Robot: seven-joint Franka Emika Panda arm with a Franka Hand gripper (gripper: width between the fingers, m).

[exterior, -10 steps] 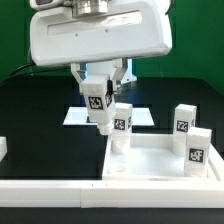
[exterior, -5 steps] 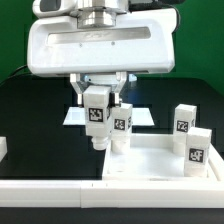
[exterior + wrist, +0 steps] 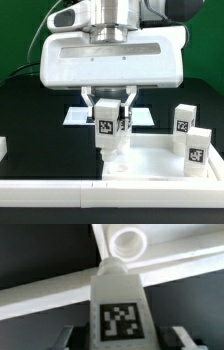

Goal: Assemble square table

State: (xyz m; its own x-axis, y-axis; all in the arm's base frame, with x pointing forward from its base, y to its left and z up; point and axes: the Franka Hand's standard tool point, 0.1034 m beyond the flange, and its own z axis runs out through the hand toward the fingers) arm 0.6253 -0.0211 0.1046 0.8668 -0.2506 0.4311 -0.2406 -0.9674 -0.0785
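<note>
In the exterior view, the gripper (image 3: 109, 128) is hanging over the near corner of the square table top (image 3: 160, 160), on the exterior view's left side of that top, and its jaws are pinching a white tagged leg (image 3: 106, 135) between them, the leg's long axis standing upright with its narrower end pointing down toward the top. A second leg (image 3: 122, 121) is standing just beside and partly behind the held one, and two more legs (image 3: 183, 119) and (image 3: 196, 148) are standing along the top's side toward the exterior view's right. The long white bar (image 3: 50, 185) is lying across the foreground, and the marker board (image 3: 75, 116) is lying flat on the black table behind the arm. In the wrist view, the held leg (image 3: 118, 303) is filling the middle of the frame, its tag facing the camera, and the fingers (image 3: 181, 336) are flanking it on both sides. Its tip is pointing toward the round corner socket (image 3: 128, 242), which is lying just beyond the tip and slightly off its line, so the coming move appears to turn on bringing that tip squarely over the socket before lowering.
</note>
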